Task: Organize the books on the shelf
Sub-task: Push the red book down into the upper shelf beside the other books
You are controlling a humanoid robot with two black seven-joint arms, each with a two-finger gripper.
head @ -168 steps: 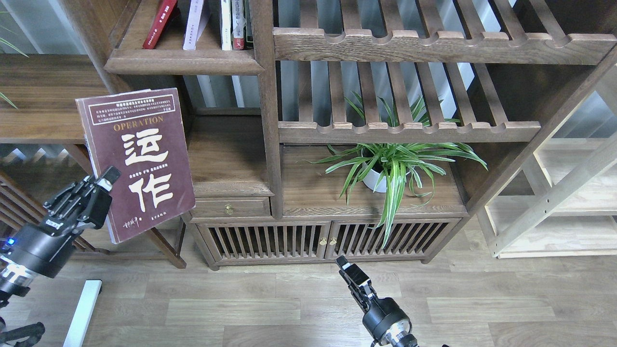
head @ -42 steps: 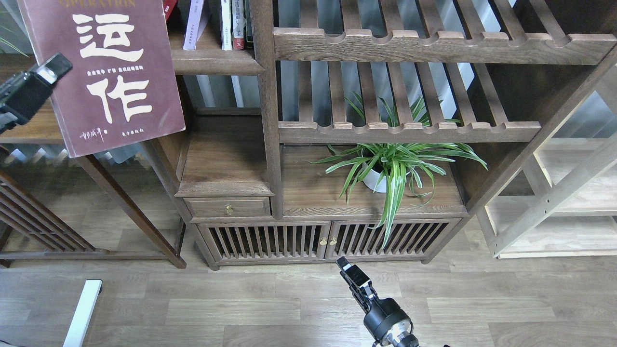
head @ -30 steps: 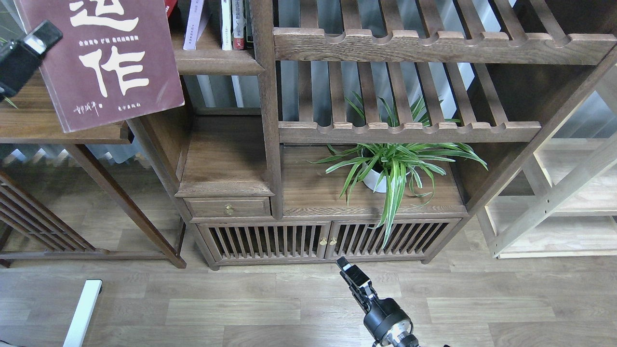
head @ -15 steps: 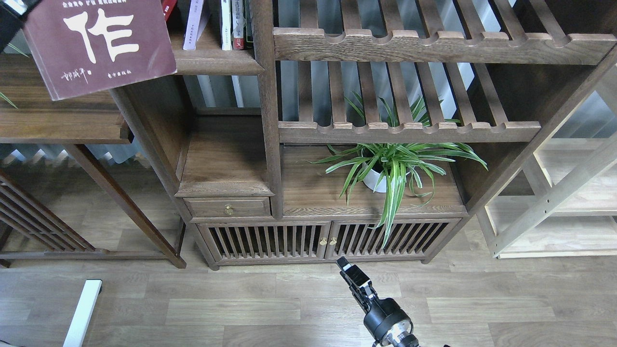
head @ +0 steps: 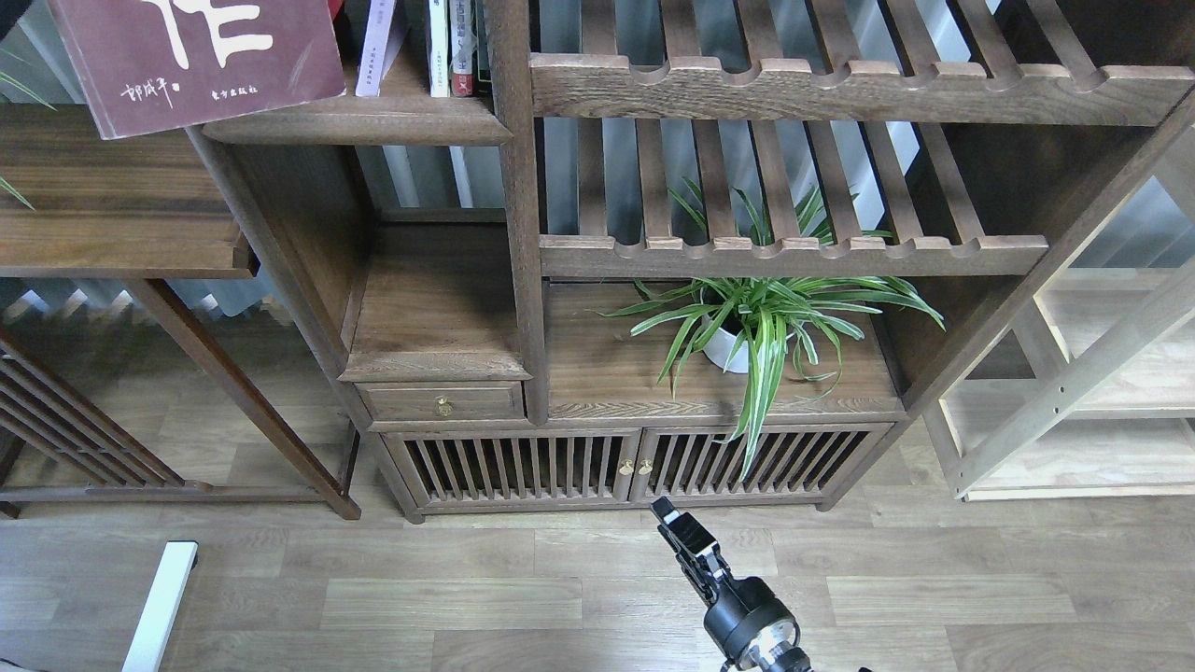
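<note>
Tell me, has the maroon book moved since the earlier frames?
Yes. The maroon book has risen from beside the drawer up to the shelf edge, its top now out of view.

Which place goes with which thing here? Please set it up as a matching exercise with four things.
Things:
1. maroon book
2. potted plant
3. right tool
4. lilac-white book

Places:
A. standing on the narrow dark shelf, leaning
B. low in view, in front of the slatted cabinet doors
C. top left corner, cut off by the frame's top edge, its lower edge in front of the shelf's left end
D. on the cabinet top, under the lower slatted rack

Pairs: 1-C, 2-D, 3-B, 4-A
</note>
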